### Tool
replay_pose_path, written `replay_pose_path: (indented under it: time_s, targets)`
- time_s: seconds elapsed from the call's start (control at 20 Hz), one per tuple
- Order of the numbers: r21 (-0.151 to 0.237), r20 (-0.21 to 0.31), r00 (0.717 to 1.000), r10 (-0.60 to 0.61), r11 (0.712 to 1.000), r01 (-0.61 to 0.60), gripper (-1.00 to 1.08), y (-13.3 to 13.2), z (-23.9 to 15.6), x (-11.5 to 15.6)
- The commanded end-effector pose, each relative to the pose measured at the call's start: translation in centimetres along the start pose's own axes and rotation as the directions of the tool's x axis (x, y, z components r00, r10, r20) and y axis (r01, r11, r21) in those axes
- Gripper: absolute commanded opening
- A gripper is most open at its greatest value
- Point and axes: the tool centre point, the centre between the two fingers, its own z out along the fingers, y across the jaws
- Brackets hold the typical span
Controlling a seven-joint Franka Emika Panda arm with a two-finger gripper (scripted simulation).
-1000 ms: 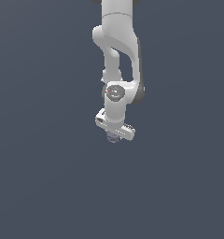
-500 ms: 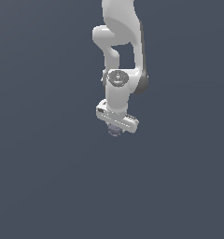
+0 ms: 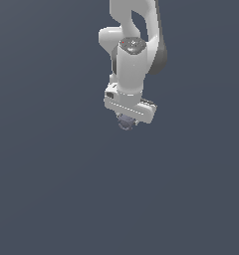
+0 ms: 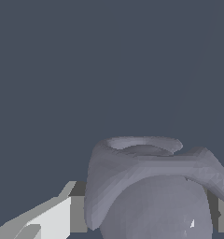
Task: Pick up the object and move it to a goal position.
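The object (image 3: 125, 122) is a small dark grey-purplish lump that peeks out just below the white gripper bar (image 3: 129, 109) in the exterior view. The gripper (image 3: 125, 121) is shut on it and holds it above the grey floor. In the wrist view the object (image 4: 151, 186) fills the lower middle, a rounded body with a ring-like rim, between a pale finger (image 4: 48, 219) and a second finger (image 4: 221, 212) at the frame's edge. The fingertips are mostly hidden behind the object.
The white arm (image 3: 134, 50) comes down from the top of the exterior view. A plain dark grey surface (image 3: 52, 189) lies all around. No goal marker shows.
The arm has lifted and moved toward the exterior view's top with the object in the gripper; the wrist has turned a little.
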Motion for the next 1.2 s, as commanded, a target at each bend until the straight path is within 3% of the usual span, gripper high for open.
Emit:
replay_pose_path:
  time_s: [0.0, 1.15]
  targets:
    - [0.000, 0.000, 1.000, 0.000, 1.000, 0.000, -1.00, -0.1, -2.9, -0.7]
    - [-0.001, 0.000, 1.000, 0.000, 1.000, 0.000, -1.00, -1.2, -26.0, -5.9]
